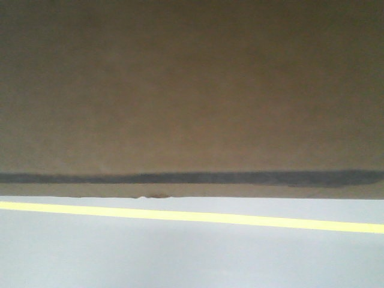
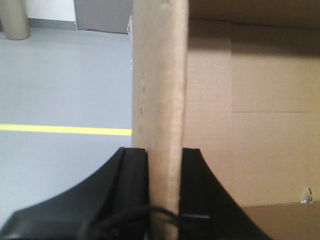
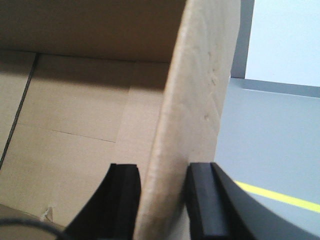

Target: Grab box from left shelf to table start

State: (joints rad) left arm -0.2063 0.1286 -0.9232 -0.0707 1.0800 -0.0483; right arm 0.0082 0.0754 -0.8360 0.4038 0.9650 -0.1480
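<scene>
Box: brown cardboard, fills front view from 9 through 12 to 3 o'clock, dark band along lower edge. Floor, grey with yellow line, at 6 o'clock under it.

Left gripper: clenched on box wall. Wall edge runs 12 to 6 between black fingers; box interior at 3 o'clock, floor at 9.

Right gripper: grasping box wall likewise; interior at 9 o'clock, floor at 3.

The left fingers are 2 matte black blocks flaring into curved shoulders, with a thin black cable looping across the lower frame, while the right fingers look equally black and square-tipped.
</scene>
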